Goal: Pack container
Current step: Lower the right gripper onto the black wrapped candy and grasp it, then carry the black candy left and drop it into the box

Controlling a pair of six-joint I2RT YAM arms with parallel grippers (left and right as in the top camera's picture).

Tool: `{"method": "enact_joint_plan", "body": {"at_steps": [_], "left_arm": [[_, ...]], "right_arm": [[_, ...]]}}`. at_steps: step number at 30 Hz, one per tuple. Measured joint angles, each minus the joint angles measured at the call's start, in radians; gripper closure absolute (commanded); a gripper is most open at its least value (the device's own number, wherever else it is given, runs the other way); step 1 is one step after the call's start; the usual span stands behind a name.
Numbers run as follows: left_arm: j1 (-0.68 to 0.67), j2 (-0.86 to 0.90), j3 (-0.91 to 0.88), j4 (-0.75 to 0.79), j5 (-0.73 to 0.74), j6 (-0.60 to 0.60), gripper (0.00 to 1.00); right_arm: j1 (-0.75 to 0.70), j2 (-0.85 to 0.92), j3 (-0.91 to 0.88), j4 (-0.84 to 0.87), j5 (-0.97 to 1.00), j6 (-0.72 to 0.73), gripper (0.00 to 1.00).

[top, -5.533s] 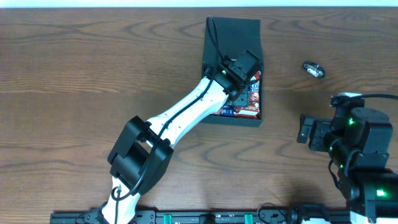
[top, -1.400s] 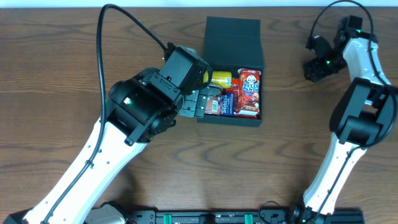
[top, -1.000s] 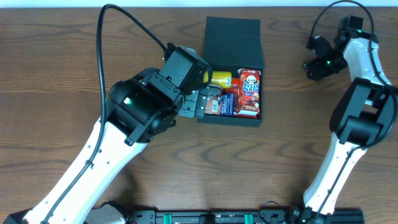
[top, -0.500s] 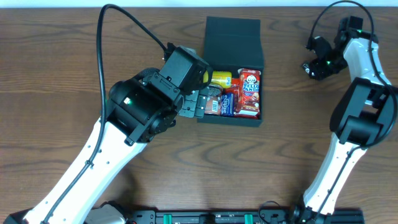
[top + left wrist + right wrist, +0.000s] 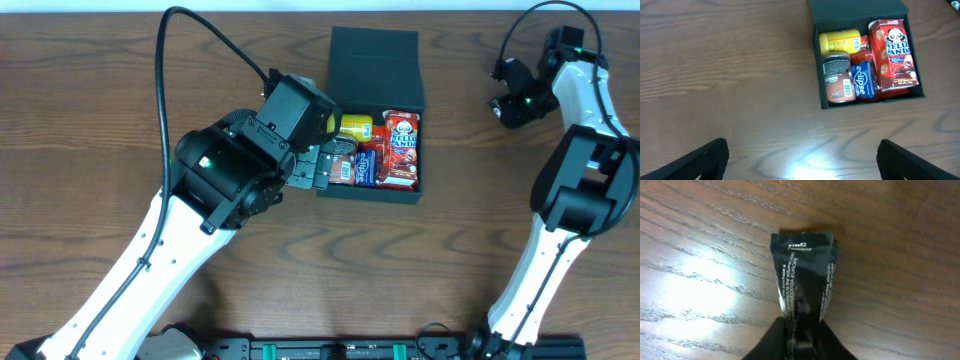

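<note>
The container (image 5: pixel 372 192) stands open at the back middle of the table, its flap lid (image 5: pixel 375 55) folded back. Inside lie a yellow can (image 5: pixel 355 126), a red Hello Panda box (image 5: pixel 401 148), a blue Eclipse pack (image 5: pixel 365 168) and a brown jar (image 5: pixel 340 165). My left gripper (image 5: pixel 312 167) hovers open at the container's left edge; the left wrist view shows the container (image 5: pixel 875 101) far ahead of the open gripper (image 5: pixel 802 160). At the back right, my right gripper (image 5: pixel 508 105) is shut on a small black snack wrapper (image 5: pixel 805 275), pinched at its near end by the gripper (image 5: pixel 802 340) on the wood.
The left arm's black wrist housing (image 5: pixel 240 165) and its cable (image 5: pixel 190 30) loom over the table left of the container. The right arm (image 5: pixel 575 170) runs along the table's right side.
Over the last second both arms stay nearly in place; the right gripper head shifts slightly. Several seconds ago the left gripper was inside the container and the right arm stood near the front.
</note>
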Motion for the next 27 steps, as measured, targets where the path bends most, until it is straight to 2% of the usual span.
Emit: {"method": "enact_joint_plan", "body": {"at_steps": [9, 17, 21, 27], "left_arm": [[0.000, 0.000, 0.000, -0.002, 0.000, 0.003, 0.05], [0.000, 0.000, 0.000, -0.013, -0.026, 0.003, 0.05], [0.000, 0.000, 0.000, -0.021, -0.055, 0.003, 0.05], [0.023, 0.000, 0.000, -0.059, -0.067, -0.009, 0.05]], "right_arm": [[0.000, 0.000, 0.003, 0.000, -0.015, 0.006, 0.99], [0.000, -0.021, 0.003, -0.009, -0.048, 0.075, 0.99], [0.004, -0.113, 0.003, -0.039, -0.142, 0.138, 0.99], [0.061, -0.353, 0.009, -0.145, -0.302, 0.343, 0.98]]}}
